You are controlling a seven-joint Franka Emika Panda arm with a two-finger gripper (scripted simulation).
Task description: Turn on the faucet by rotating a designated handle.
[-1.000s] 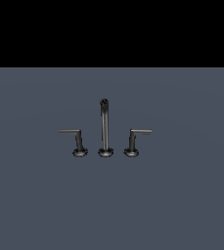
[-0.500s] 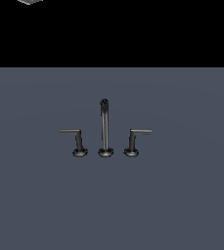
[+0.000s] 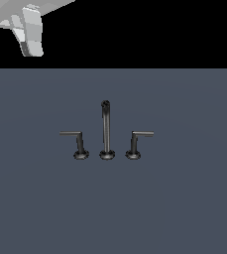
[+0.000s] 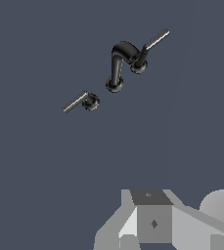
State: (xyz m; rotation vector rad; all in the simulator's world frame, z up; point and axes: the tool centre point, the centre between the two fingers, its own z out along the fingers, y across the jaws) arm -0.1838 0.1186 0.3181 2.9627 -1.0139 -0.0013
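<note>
Flat grey-blue surface (image 3: 184, 208), black backdrop — faucet (image 3: 105, 131) upright

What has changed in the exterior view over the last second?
The gripper has come into sight at the upper corner on the exterior view's left, well above and apart from the faucet. Nothing was grasped. Both levers, including the handle, and the spout kept their positions.

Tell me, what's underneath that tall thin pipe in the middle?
The spout stands on a small round base resting on the plain grey surface, between the two lever handles. Nothing else shows beneath it; whatever lies under the base is covered.
</note>
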